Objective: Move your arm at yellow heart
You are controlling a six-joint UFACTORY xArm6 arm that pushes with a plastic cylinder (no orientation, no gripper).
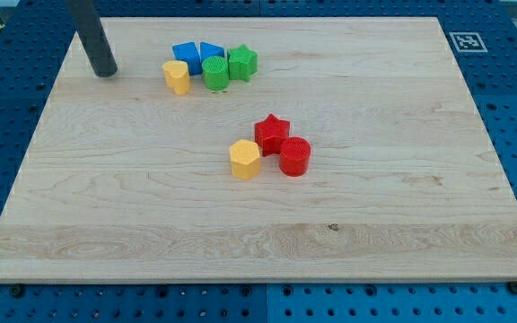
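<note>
Two yellow blocks lie on the wooden board (pixel 402 224); the yellow heart (pixel 177 77) sits in the upper left of the frame, just left of a green cylinder (pixel 214 73) beside two blue blocks (pixel 197 56). My tip (pixel 106 73), a bare rod with no pincer, stands left of it, apart. Likely light, rigid, easily slid; approach its free left face.

My tip (pixel 106 74) sits on the worktop (pixel 402 224), near the yellow heart (pixel 177 77), on the view's left of it.
</note>
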